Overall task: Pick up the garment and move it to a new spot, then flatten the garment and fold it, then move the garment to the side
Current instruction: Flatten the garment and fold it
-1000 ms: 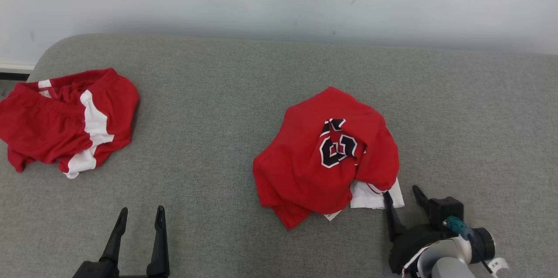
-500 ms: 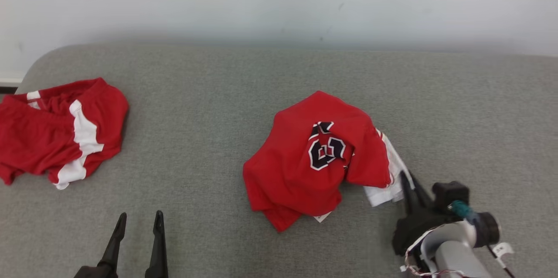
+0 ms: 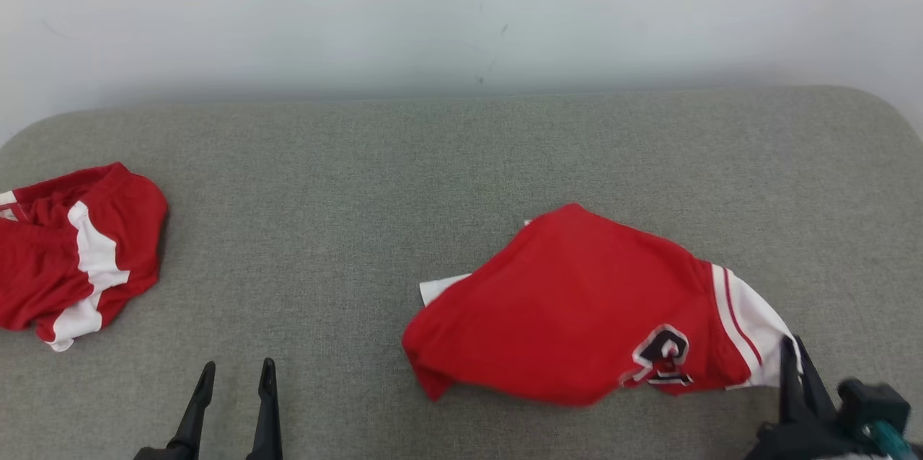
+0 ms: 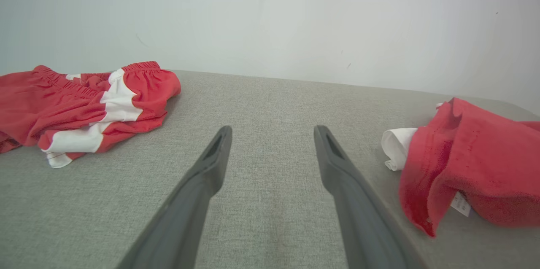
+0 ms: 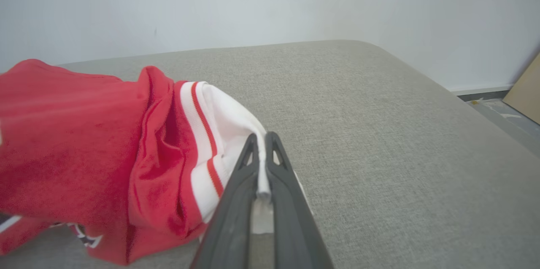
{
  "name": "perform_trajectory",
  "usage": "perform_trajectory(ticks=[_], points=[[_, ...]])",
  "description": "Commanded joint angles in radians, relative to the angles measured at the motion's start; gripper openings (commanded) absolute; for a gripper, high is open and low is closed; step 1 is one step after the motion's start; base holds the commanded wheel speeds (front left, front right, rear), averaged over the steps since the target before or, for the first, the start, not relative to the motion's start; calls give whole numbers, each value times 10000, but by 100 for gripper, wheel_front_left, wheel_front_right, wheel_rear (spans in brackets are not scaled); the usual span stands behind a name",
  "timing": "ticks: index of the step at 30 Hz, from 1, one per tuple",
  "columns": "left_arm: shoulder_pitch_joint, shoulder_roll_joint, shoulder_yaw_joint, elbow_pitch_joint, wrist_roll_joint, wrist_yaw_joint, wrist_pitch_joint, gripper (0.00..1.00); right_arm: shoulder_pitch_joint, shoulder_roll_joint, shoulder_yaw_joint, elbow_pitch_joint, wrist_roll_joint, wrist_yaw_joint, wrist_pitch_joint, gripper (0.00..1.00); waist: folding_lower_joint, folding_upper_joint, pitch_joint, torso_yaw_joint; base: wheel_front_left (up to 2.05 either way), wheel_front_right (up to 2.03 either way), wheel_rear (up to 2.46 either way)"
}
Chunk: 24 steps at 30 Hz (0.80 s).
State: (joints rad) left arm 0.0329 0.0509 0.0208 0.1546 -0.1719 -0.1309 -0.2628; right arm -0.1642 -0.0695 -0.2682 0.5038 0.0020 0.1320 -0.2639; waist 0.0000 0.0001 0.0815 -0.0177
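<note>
right end effector (image 5: 262, 136) has its two dark fingers (image 5: 234, 205) clamped together on the white striped edge (image 5: 230, 134) of the red jersey (image 5: 71, 142), with a thin fold of white cloth pinched between them in the right wrist view. in the head view it sits at about 5 o'clock in the frame, gripping the jersey's 4 o'clock corner. from there the jersey spreads toward 10 o'clock across the grey fabric surface (image 3: 346, 179). a black-and-white number patch (image 3: 662, 359) lies near the held end, and a white flap (image 3: 441, 288) pokes out at the jersey's 9 o'clock side. whether the held end is lifted off the surface i cannot tell. left end effector (image 3: 239, 365) is at 7 o'clock in the head view, fingers spread apart with nothing between them, well apart from the jersey. crumpled red shorts (image 3: 72, 258) with a white side stripe lie at the 9 o'clock edge, far from the jersey. a pale wall (image 3: 461, 6) runs behind the surface at 12 o'clock.
</note>
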Motion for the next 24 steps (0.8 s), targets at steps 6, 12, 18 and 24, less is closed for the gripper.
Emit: perform_trajectory(ticks=[6,12,18,24], points=[[124,-8,-33,101,59,19,-38,100,1613,130,-788,-1190,309,-25,226,0,0,-1,-122,-68,0,0,0],[224,-8,-23,147,102,17,-38,100,1792,172,-704,-1591,549,-25,133,100,0,-1,-222,-117,0,0,0],[282,-9,-45,189,172,14,-38,100,1717,205,-135,-2246,644,-25,-6,100,0,-1,-438,-156,0,0,0],[184,-9,-116,244,138,12,-38,100,1815,196,569,-3119,1317,-25,-16,100,0,-1,-581,-165,0,0,0]])
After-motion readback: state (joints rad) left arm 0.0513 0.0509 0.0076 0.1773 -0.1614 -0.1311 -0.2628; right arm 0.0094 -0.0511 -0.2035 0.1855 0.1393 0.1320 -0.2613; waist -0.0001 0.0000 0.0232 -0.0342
